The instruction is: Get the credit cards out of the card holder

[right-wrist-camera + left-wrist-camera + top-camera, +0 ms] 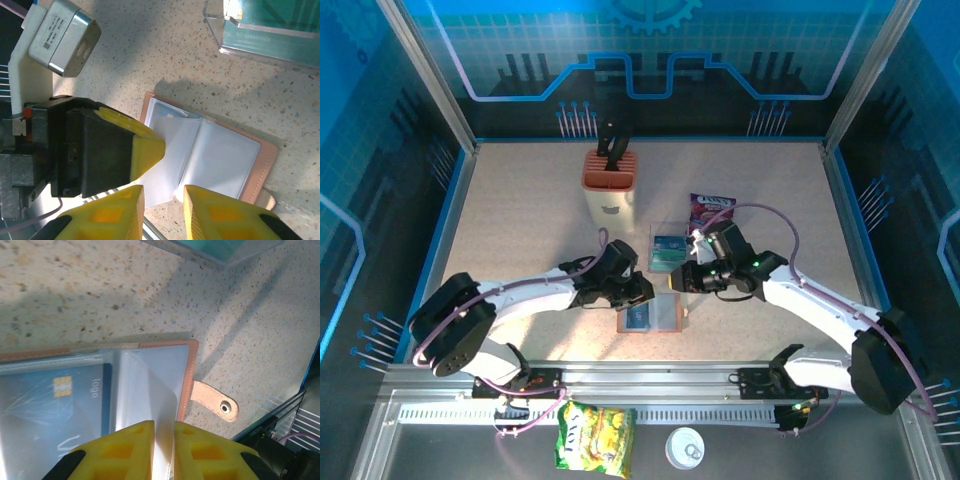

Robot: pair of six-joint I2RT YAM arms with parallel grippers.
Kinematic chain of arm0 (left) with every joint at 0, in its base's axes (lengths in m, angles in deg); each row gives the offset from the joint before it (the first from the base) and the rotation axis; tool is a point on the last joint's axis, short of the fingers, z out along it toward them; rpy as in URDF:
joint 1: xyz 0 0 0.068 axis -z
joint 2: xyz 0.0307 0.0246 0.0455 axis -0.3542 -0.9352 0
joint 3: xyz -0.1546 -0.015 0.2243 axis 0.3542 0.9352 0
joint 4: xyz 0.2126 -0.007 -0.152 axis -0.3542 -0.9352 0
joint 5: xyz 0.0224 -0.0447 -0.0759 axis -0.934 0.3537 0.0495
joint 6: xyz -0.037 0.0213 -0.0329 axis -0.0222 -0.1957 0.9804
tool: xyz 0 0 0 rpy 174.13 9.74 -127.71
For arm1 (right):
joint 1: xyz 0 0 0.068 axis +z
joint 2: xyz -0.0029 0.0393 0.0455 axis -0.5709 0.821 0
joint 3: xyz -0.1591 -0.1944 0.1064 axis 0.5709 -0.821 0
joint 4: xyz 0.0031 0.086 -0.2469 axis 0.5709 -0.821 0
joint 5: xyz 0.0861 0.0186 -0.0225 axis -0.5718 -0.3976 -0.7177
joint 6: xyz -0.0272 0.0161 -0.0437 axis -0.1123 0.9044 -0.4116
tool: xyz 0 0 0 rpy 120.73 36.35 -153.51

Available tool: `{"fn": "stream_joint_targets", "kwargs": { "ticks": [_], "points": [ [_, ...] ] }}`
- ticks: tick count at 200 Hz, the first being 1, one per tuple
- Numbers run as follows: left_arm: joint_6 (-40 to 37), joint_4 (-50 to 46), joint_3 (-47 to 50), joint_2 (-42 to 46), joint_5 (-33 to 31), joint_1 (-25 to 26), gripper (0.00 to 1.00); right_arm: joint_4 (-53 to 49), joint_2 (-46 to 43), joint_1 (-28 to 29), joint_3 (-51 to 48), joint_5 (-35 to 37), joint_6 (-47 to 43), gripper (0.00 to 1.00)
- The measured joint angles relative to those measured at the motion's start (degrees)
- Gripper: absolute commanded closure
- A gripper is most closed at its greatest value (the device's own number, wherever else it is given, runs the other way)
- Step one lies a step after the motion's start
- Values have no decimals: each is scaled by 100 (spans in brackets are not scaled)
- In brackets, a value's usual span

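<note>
My left hand, nearly closed, pinches a clear sleeve of the card holder, which lies open on the surface with a blue credit card inside. My right hand is narrowly parted, grip unclear. I think it should slide that card out next.

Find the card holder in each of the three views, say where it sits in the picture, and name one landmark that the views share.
Top external: the card holder lies low centre, nearer the arm bases than the clear plastic tray.
Left wrist: the card holder lies open from lower left to centre.
Right wrist: the card holder lies open in the centre.
Shared landmark: the clear plastic tray, at the top right edge in both wrist views.
</note>
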Motion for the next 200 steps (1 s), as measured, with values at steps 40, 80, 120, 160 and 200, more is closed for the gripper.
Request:
{"fn": "stream_joint_targets", "kwargs": {
  "ticks": [40,80,120,160,200],
  "points": [
    [-31,107,-389,-505,90,114,73,-184,-31,-57,101,7,-72,73],
    [-149,177,-715,-776,151,138,61,-323,-55,-103,214,4,-153,72],
    [-212,186,-850,-778,136,122,52,-361,-55,-127,275,2,-190,72],
    [-214,181,-632,-597,98,17,52,-356,-59,-127,273,-31,-151,72],
    [-341,11,-238,50,-103,-249,57,-151,-48,-101,168,-66,11,73]
  ]
}}
